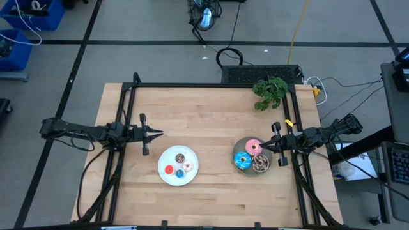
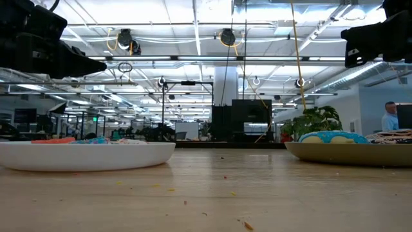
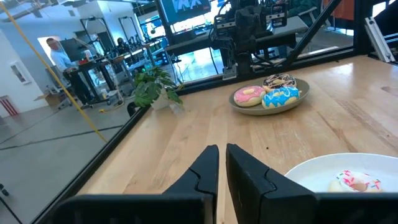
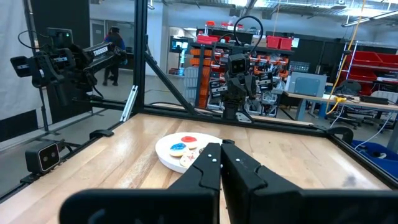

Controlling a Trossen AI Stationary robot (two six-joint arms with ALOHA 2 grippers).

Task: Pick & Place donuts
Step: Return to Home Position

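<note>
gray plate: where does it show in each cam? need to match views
High view: gray plate right of centre, under the right arm's tip.
Low view: at the right edge, seen side-on.
Left wrist view: across the table, beyond the white plate.
Right wrist view: not in it.
Shared landmark: white plate, in all four views.

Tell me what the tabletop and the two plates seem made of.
Tabletop: pale wood, matte, with visible plank seams and grain. White plate: smooth, faintly glossy; plastic or ceramic, cannot tell. Grey plate: duller sheen, probably plastic, uncertain.
</note>
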